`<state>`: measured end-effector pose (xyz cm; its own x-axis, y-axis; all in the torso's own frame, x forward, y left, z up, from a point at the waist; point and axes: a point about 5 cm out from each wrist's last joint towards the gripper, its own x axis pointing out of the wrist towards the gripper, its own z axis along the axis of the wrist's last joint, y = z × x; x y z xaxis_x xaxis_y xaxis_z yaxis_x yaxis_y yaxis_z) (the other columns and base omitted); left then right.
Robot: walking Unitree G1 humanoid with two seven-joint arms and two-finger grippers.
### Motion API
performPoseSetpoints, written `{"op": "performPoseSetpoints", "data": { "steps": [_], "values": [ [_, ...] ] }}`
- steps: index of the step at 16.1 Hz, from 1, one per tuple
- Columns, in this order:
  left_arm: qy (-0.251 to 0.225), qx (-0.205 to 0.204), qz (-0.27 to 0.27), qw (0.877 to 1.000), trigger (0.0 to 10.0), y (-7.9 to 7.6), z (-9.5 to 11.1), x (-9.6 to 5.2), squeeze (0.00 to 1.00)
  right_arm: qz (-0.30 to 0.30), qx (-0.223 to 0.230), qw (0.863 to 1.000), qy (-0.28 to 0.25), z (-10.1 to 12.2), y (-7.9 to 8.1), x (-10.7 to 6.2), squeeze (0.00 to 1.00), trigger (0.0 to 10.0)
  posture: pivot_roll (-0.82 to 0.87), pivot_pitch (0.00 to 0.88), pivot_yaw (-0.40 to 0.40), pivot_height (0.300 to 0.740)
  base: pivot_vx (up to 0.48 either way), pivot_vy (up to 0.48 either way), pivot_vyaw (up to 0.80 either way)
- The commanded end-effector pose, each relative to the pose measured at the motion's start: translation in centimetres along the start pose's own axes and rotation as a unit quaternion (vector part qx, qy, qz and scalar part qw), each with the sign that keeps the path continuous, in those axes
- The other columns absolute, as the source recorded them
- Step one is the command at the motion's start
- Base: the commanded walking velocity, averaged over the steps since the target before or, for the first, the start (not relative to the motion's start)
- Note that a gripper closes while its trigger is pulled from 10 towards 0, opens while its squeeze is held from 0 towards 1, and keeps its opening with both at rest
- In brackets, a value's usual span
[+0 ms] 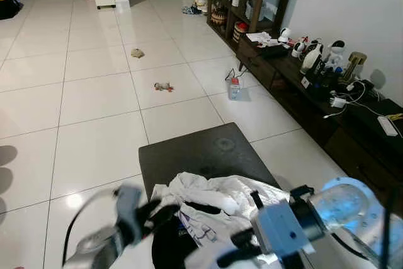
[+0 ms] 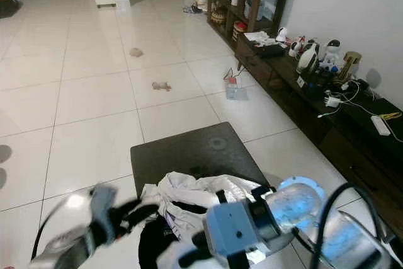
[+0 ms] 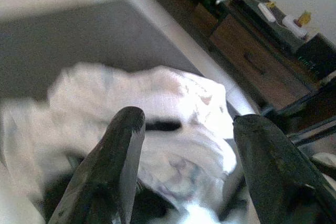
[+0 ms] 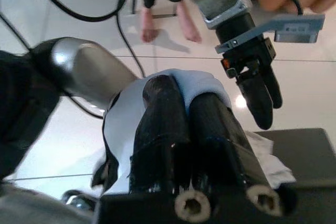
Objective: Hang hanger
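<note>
Left gripper (image 3: 184,129) hovers spread wide above the crumpled white garment heap (image 1: 214,203) on the dark square ottoman (image 1: 195,152), lined up to grab. Right gripper (image 4: 186,103), fingers together, pinches white cloth. No hanger can be made out.

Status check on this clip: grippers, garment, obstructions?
Left gripper jaws open over white garment. Right gripper jaws shut on its cloth. Garment heaped on dark ottoman. No hanger seen.
</note>
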<state>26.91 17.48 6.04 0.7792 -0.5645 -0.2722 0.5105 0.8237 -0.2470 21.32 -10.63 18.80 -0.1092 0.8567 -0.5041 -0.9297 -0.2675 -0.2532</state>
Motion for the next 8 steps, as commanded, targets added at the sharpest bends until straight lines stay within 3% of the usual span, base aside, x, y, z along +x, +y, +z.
{"op": "performPoseSetpoints", "data": {
  "steps": [1,2,3,5,8],
  "values": [
    [0.004,0.027,0.005,1.0,10.0,0.0,-0.1,-0.2,0.0,-0.017,-0.015,1.0,0.0,0.2,-0.4,-0.2,0.0,0.0,-0.04,0.08,-0.061,0.74,0.0,0.0,0.0],
    [0.013,0.063,0.011,0.998,10.0,-0.1,-0.4,-0.7,0.0,-0.049,-0.028,0.998,-0.003,0.3,-1.5,-0.4,0.0,0.0,-0.03,0.076,-0.064,0.74,0.0,0.0,0.0],
    [0.026,0.07,0.003,0.997,10.0,-0.2,-0.8,-0.9,0.0,-0.064,-0.032,0.997,-0.008,0.5,-2.2,-0.5,0.0,0.0,-0.03,0.079,-0.065,0.74,0.0,0.0,0.0],
    [0.075,0.05,-0.057,0.994,10.0,-1.2,-2.2,-1.9,0.0,-0.065,-0.039,0.997,-0.032,1.1,-2.9,-0.3,0.0,0.0,-0.02,0.09,-0.066,0.74,0.0,0.0,0.0],
    [0.115,0.038,-0.098,0.988,10.0,-1.8,-3.2,-2.4,0.0,-0.048,-0.048,0.997,-0.047,1.6,-3.1,0.2,0.0,0.0,-0.02,0.101,-0.067,0.74,0.0,0.0,0.0]
  ]
}}
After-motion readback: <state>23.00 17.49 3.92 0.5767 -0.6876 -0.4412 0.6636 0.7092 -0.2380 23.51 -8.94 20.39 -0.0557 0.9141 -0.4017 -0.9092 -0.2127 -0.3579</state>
